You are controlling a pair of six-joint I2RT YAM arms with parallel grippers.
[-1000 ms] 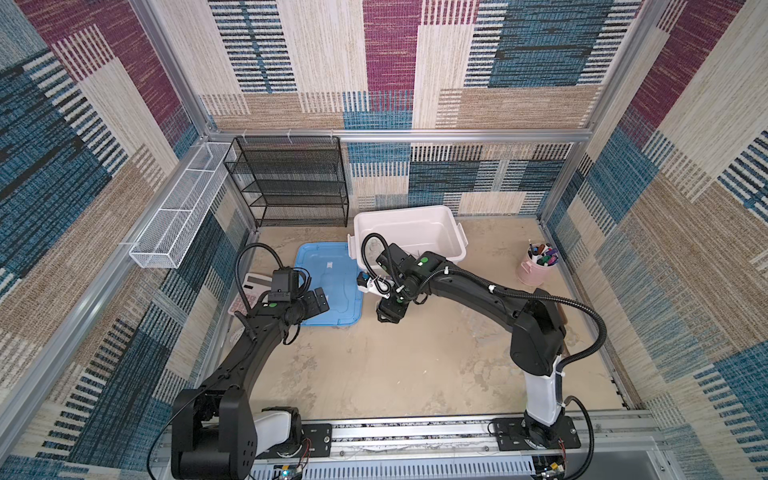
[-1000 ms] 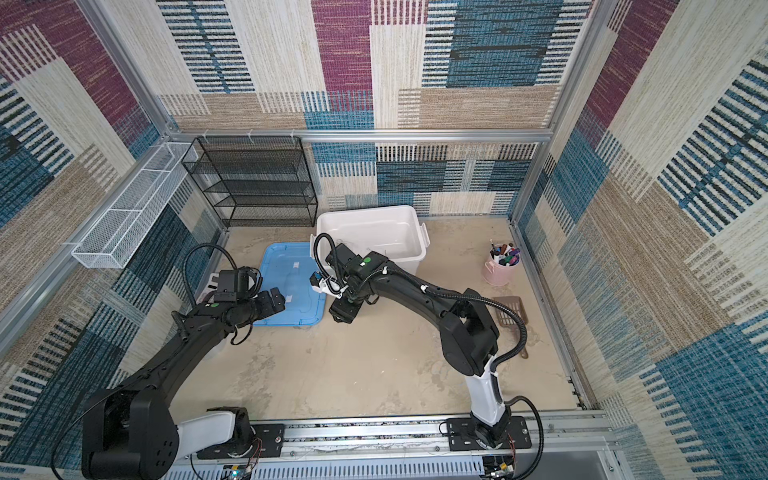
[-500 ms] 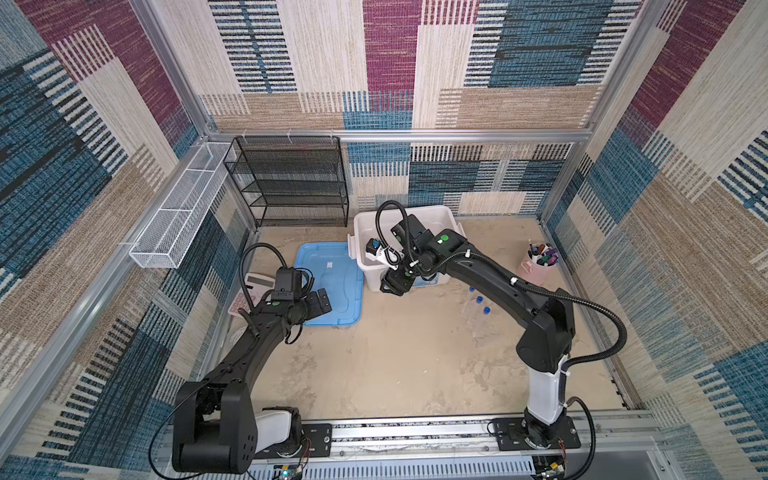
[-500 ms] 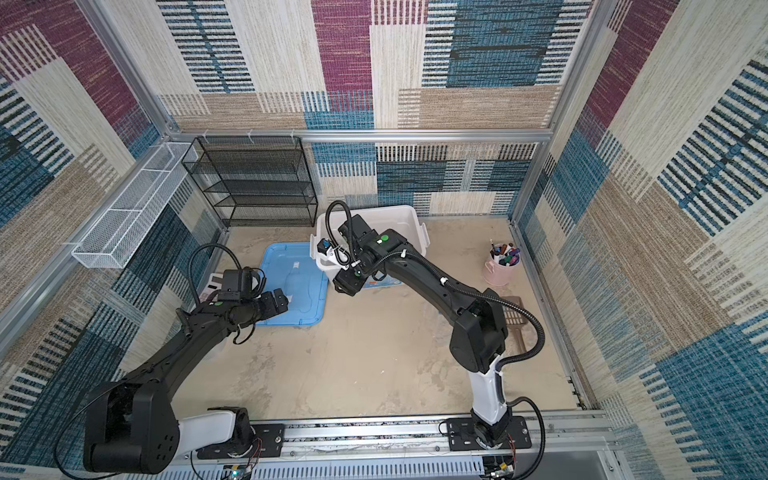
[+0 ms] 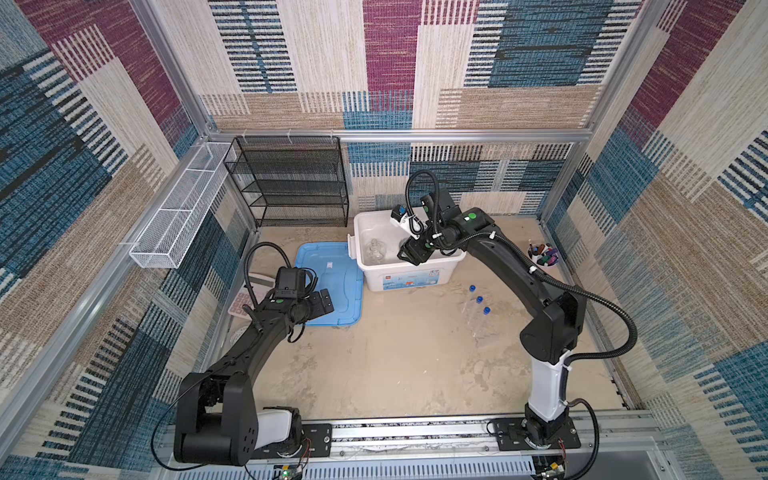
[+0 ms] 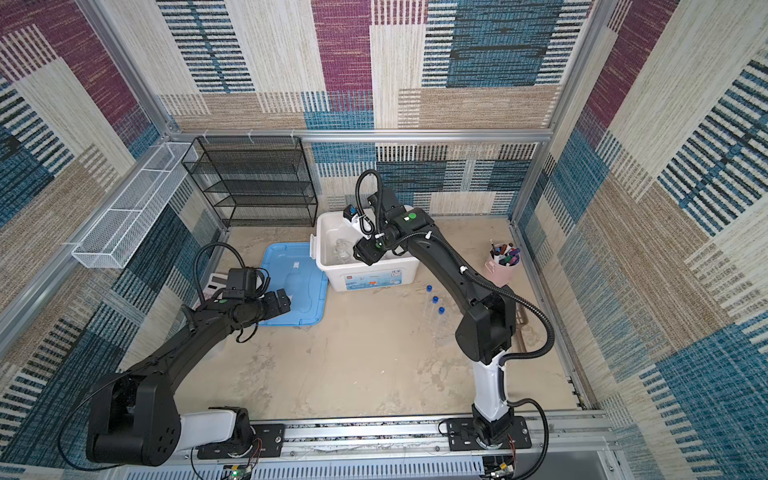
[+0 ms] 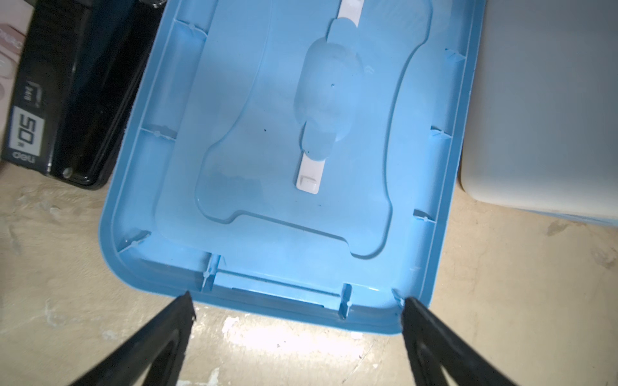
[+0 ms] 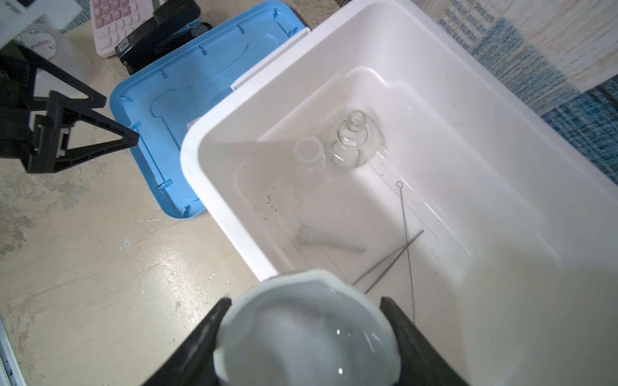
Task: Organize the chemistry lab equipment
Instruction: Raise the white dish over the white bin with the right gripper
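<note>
White dish [image 8: 306, 337] | right gripper [image 8: 304, 300] clamps it, now carried over bin [image 8: 434, 50] (12 o'clock) | left gripper [image 7: 297, 297] agape | release next

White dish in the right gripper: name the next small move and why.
Likely lower the right gripper into the white bin, setting the white dish on bare floor clear of the tweezers: it hangs gripped above the bin, where flask and beaker already stand.
</note>
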